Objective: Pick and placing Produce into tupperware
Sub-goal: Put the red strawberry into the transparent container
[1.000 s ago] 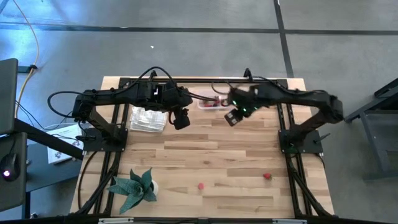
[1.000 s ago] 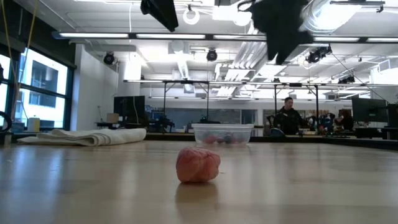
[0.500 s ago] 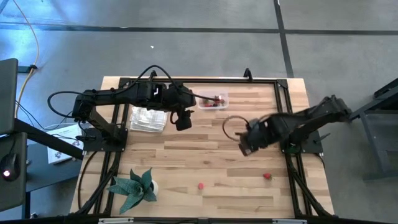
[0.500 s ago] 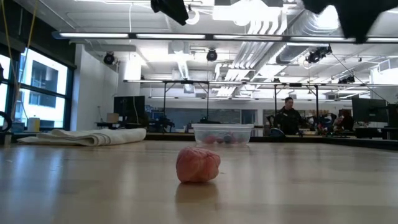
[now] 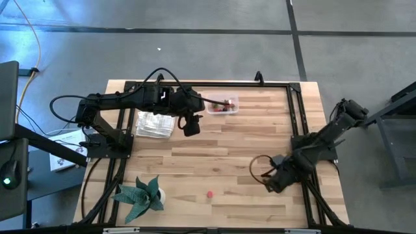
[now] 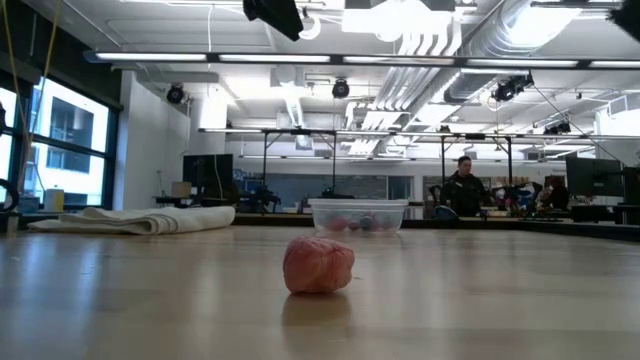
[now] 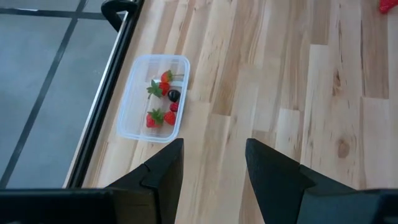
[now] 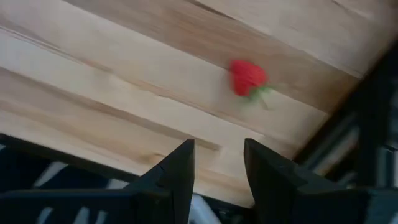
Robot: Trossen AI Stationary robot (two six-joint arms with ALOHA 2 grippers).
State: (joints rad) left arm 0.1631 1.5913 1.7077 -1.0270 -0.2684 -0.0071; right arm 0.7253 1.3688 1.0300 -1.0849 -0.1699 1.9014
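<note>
The clear tupperware (image 5: 223, 104) sits near the table's far edge, with several red pieces and a dark one inside (image 7: 163, 99). One red piece (image 5: 210, 193) lies loose near the near edge, close up in the low view (image 6: 318, 265). A red strawberry-like piece with a green leaf (image 8: 249, 78) lies ahead of my right gripper (image 8: 217, 180), which is open above the near right part of the table (image 5: 273, 182) and hides that piece in the high view. My left gripper (image 7: 214, 162) is open and hovers left of the tupperware (image 5: 190, 127).
A folded white cloth (image 5: 155, 123) lies at the far left of the table. A green leafy plant (image 5: 140, 198) stands at the near left corner. Black frame rails (image 5: 300, 130) run along the table's sides. People stand in the room beyond (image 6: 463, 188).
My right arm has swung from above the tupperware at the far edge toward the near right of the table and come down over the strawberry-like piece there. My left gripper has stayed beside the tupperware.
</note>
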